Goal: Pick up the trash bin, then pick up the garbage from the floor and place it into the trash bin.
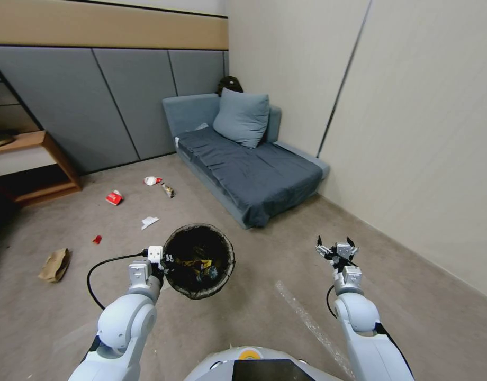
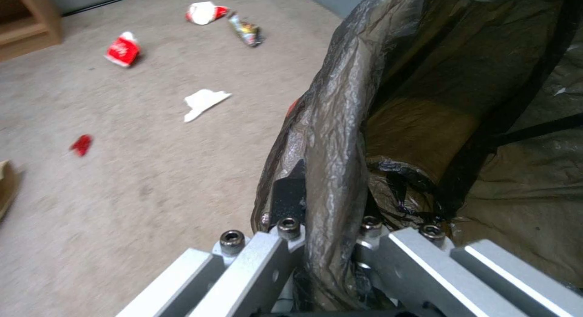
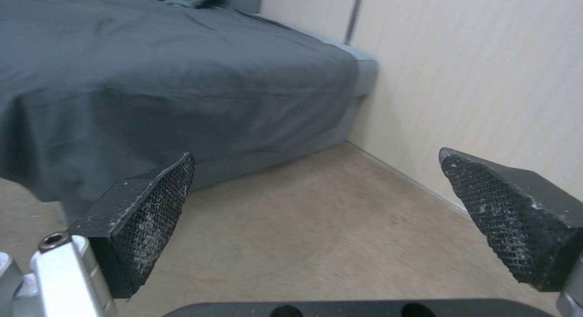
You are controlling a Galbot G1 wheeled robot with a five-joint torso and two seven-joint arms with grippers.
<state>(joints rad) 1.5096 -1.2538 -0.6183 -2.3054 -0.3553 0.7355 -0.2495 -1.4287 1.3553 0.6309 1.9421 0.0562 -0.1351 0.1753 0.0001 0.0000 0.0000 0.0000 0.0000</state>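
My left gripper [image 1: 167, 260] is shut on the rim of the trash bin [image 1: 222, 238], a round bin with a black liner [image 2: 334, 139], held up off the floor with wrappers inside. Garbage lies on the carpet beyond it: a red packet [image 1: 114, 198], a red-and-white packet [image 1: 152, 180], a dark wrapper [image 1: 168, 190], white paper [image 1: 149, 221], a red scrap [image 1: 97, 239] and a brown paper bag [image 1: 55, 264]. The left wrist view shows the red packet [image 2: 123, 49], white paper [image 2: 203, 102] and red scrap [image 2: 81, 144]. My right gripper [image 1: 336, 247] hangs open and empty at the right.
A grey-blue sofa [image 1: 254, 169] with a cushion [image 1: 242, 117] stands ahead against the right wall. A wooden shelf unit [image 1: 39, 169] sits at the far left. Open carpet [image 1: 264, 323] lies in front of me.
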